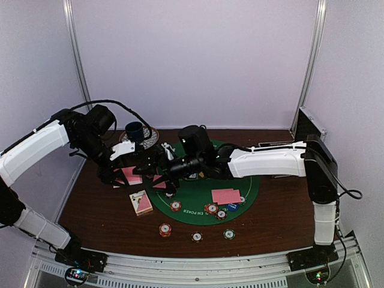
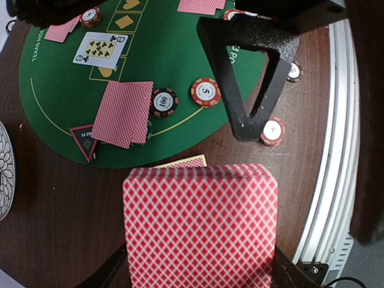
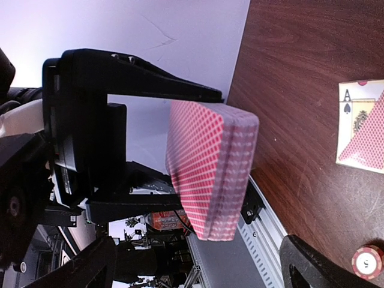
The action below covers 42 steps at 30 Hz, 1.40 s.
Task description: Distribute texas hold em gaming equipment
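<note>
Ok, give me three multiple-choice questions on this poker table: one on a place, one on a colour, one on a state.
1. Where is the blue cup? A on its saucer, far left; B mid-mat; C at the near edge.
2. The mat is: A blue; B green; C red.
3. The card deck is: A spread on the mat; B in the cup; C clamped in the left gripper.
Answers: 1 A, it stands by the mat's far-left edge; 2 B, green felt; 3 C, the gripper holds it aloft.

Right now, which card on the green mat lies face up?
The black nine, number and pips showing; the other cards there show only pink patterned backs.
</note>
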Available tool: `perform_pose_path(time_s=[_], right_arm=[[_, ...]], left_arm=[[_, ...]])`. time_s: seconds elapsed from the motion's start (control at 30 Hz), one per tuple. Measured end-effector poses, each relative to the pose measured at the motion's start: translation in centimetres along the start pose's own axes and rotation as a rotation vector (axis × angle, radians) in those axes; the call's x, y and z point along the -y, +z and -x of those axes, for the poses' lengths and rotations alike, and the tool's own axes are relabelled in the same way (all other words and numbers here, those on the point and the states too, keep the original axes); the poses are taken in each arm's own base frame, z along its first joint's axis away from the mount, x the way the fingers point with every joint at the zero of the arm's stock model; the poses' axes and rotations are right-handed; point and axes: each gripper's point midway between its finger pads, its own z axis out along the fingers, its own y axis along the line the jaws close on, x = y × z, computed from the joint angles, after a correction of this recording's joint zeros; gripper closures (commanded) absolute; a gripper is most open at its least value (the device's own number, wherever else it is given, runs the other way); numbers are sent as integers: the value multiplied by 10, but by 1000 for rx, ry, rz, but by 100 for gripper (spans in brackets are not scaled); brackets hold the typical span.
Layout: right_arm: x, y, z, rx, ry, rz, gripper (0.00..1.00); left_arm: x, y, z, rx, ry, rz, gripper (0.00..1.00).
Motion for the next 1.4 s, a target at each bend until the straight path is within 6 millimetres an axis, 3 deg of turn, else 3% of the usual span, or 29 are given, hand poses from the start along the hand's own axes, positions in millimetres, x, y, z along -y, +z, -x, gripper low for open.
perform_pose_path(time_s=[0.3, 0.57, 0.73, 0.9, 1.2, 1.4], right_arm=[[-12, 16, 6, -12, 8, 68, 5], [-2, 27, 8, -19, 49, 83, 9], [-4, 25, 13, -2, 62, 121, 10], [9, 24, 12, 6, 99, 119, 11], [-1, 26, 18, 17, 108, 166, 12], [8, 39, 25, 14, 131, 172, 15]], left_arm=[[0, 0, 0, 1, -4, 0, 100], [-1, -1, 0, 3, -13, 2, 100], [-2, -2, 2, 9, -10, 4, 100], [-2, -3, 3, 13, -9, 5, 100], [-1, -4, 4, 21, -8, 0, 100], [0, -4, 6, 26, -8, -4, 100]])
